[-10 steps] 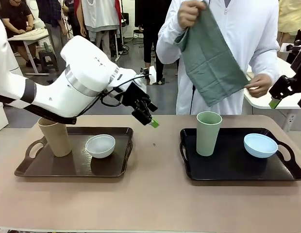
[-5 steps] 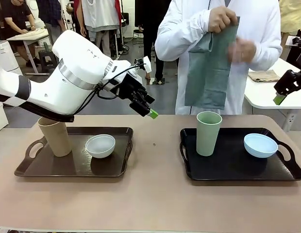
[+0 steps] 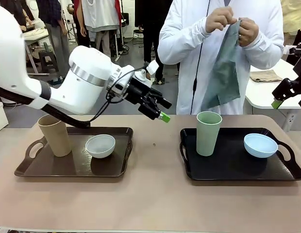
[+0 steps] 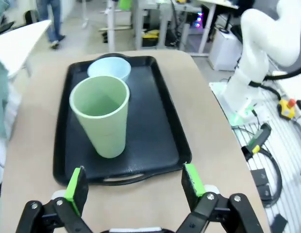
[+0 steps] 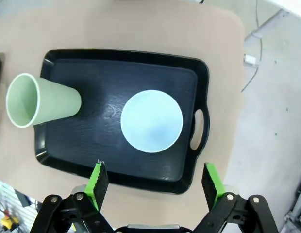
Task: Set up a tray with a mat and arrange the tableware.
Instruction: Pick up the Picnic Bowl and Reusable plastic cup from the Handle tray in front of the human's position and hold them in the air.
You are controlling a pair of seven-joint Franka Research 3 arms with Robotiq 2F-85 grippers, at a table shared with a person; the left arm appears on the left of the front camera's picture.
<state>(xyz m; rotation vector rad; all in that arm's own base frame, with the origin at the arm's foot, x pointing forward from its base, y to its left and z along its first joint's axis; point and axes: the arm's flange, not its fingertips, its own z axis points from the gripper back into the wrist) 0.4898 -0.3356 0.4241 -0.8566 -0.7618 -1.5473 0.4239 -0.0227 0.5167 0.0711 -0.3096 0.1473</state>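
Observation:
A person across the table holds a grey-green mat [image 3: 223, 77] up in both hands. On the black tray [image 3: 228, 167] stand a pale green tumbler [image 3: 208, 133] and a light blue bowl [image 3: 260, 145]. The brown tray [image 3: 73, 167] carries a tan tumbler [image 3: 54, 135] and a white bowl [image 3: 100, 145]. My left gripper [image 3: 162, 110] hangs open above the table between the trays, facing the pale green tumbler [image 4: 102, 116] and the bowl [image 4: 109, 69]. My right gripper [image 3: 289, 102] is open, high over the black tray [image 5: 116, 63], tumbler [image 5: 41, 104] and bowl [image 5: 151, 121].
A folded tan cloth [image 3: 265, 75] lies on a white table behind the person at the right. Bare tabletop [image 3: 155, 199] runs between the two trays and along the near edge. Other people stand in the background.
My left gripper has swung to the right, toward the black tray. The person has gathered the spread mat into a narrow hanging fold held by both hands. The right gripper has barely moved.

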